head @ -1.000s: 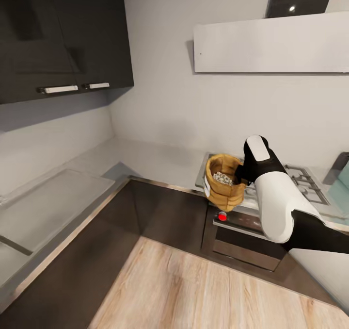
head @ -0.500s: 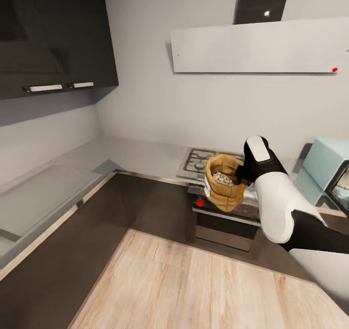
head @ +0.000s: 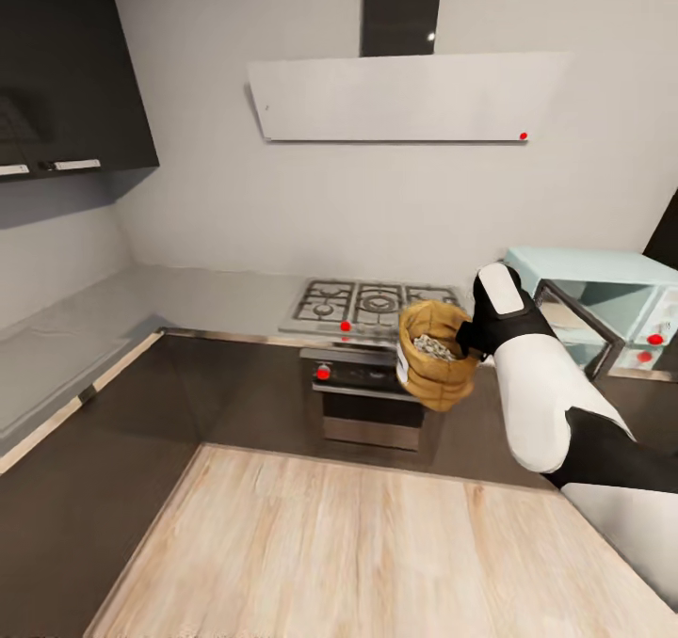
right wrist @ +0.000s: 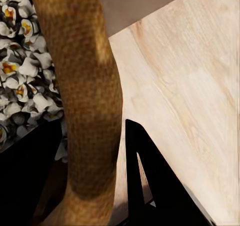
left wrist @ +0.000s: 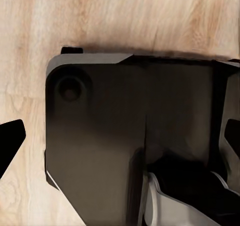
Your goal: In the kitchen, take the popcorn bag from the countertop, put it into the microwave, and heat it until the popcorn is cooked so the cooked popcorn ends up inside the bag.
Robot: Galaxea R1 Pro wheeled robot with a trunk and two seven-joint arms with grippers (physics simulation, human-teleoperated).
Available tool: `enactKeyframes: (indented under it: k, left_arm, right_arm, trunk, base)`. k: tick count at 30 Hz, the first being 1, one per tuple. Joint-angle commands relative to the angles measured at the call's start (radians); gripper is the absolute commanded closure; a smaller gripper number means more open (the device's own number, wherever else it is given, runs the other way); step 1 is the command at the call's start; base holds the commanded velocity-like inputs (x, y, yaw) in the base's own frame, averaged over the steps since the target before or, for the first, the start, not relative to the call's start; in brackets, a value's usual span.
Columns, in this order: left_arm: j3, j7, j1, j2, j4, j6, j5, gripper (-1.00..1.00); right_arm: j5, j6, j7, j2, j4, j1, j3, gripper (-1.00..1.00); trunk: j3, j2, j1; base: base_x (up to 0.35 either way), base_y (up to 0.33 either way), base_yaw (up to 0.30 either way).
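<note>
1. Risk: popcorn bag (head: 435,368) pinched by rim wall only; could tilt or slip in transit and spill the popcorn (head: 434,346), or clip the open door of the microwave (head: 603,323).
2. Right gripper (head: 468,339): fingers (right wrist: 150,186) closed on the bag wall, one inside, one outside.
3. Bag held aloft in front of the hob (head: 372,304), left of the microwave.
4. Left gripper (left wrist: 120,141): fingers apart, holding nothing.

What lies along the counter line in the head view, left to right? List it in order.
countertop → gas hob → popcorn bag, held in the right gripper → microwave with its door open
</note>
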State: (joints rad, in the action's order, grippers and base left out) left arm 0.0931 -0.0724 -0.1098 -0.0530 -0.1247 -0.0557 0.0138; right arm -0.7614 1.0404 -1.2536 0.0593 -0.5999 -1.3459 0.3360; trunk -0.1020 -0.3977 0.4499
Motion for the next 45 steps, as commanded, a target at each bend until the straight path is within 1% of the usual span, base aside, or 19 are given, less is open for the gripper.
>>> enactKeyframes:
  k: [1, 8, 25, 35, 45]
  left_arm:
    - [0.008, -0.005, -0.001, 0.0, 0.0, -0.003, 0.002, -1.0]
    - [0.009, -0.005, 0.011, 0.001, 0.0, -0.003, 0.002, -1.0]
    - [0.009, -0.005, 0.012, 0.001, -0.001, -0.004, 0.002, -1.0]
    - [0.009, -0.004, 0.01, 0.001, -0.001, -0.003, 0.002, -1.0]
    - [0.01, -0.005, 0.01, 0.001, -0.001, -0.003, -0.009, -1.0]
  right_arm:
    - [-0.008, 0.007, -0.01, 0.001, -0.001, -0.001, 0.002, 1.0]
    - [-0.009, 0.007, -0.01, 0.002, 0.0, 0.001, 0.0, 1.0]
    - [-0.008, 0.007, -0.01, 0.007, 0.002, 0.002, 0.0, 1.0]
    - [-0.008, 0.007, -0.01, 0.006, 0.002, 0.005, 0.0, 1.0]
    - [-0.008, 0.007, -0.007, 0.007, 0.001, 0.005, 0.0, 1.0]
  trunk:
    - [-0.002, -0.002, 0.0]
    - [-0.002, -0.002, 0.0]
    - [-0.002, -0.002, 0.0]
    - [-0.002, -0.002, 0.0]
    - [-0.002, -0.002, 0.0]
  base:
    - [-0.287, -0.189, -0.172]
    - [-0.303, -0.167, -0.035]
    - [-0.321, -0.137, 0.0]
    - [-0.236, -0.238, 0.0]
    - [-0.247, -0.239, 0.0]
